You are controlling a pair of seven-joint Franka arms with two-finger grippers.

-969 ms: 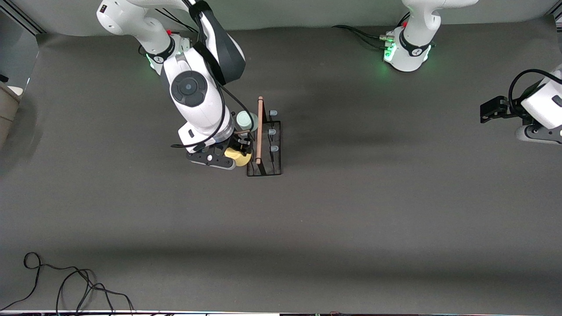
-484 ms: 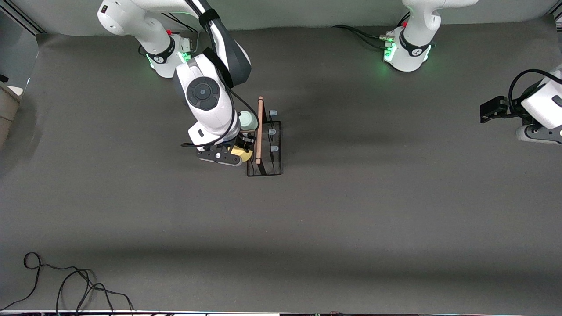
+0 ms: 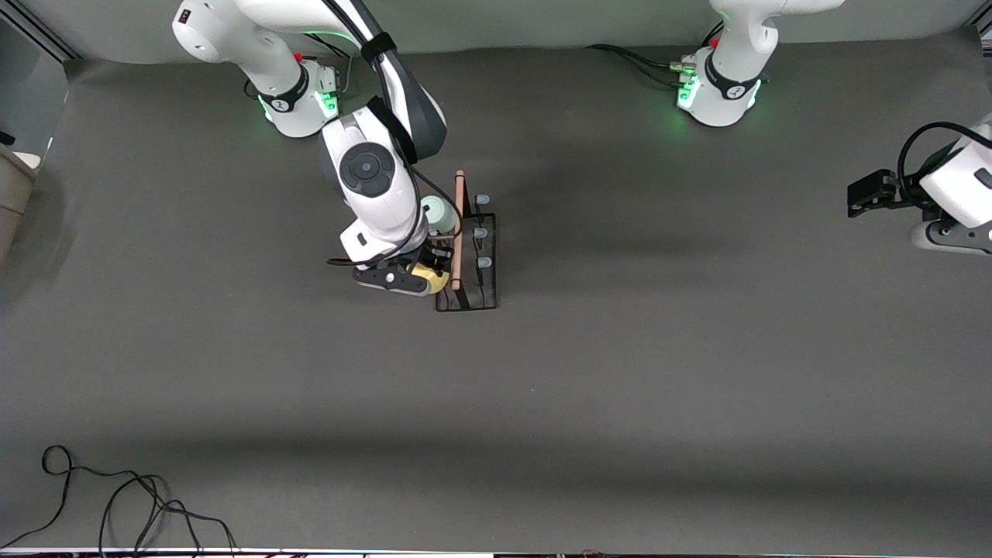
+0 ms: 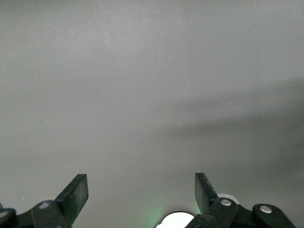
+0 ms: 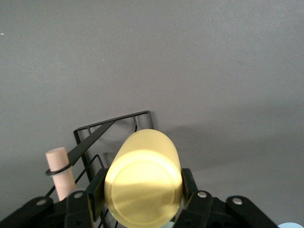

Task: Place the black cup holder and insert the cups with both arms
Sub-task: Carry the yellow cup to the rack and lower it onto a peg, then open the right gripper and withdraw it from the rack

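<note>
Movement since a second ago belongs to the right arm (image 3: 372, 178) alone: its wrist has swung toward the black cup holder (image 3: 466, 267), carrying the yellow cup (image 3: 428, 277) closer to the rack's wooden handle (image 3: 459, 231), while the rack itself has not shifted. The left arm (image 3: 957, 194) has stayed where it was.

Going across the front view from the right arm's end of the desk (image 3: 620, 372), the right tool (image 3: 418, 273) comes first. It is clamped on the yellow cup, one finger on each side of the cup's wall, as the right wrist view shows with the cup's flat bottom (image 5: 142, 190) facing the camera. The cup hangs over the edge of the black cup holder on the side toward the right arm's end of the desk, just beside the handle. The right arm reaches from its base down toward the rack, forearm leaning over it and partly hiding it.

A pale sage green cup (image 3: 435, 213) sits on the rack on the same side of the handle, farther from the front camera than the yellow cup. Three pale blue peg tips (image 3: 480, 232) show on the handle's other flank.

The left tool (image 4: 141, 194) waits over the desk at the left arm's end, its fingers (image 4: 76, 194) spread wide apart and holding nothing.
</note>
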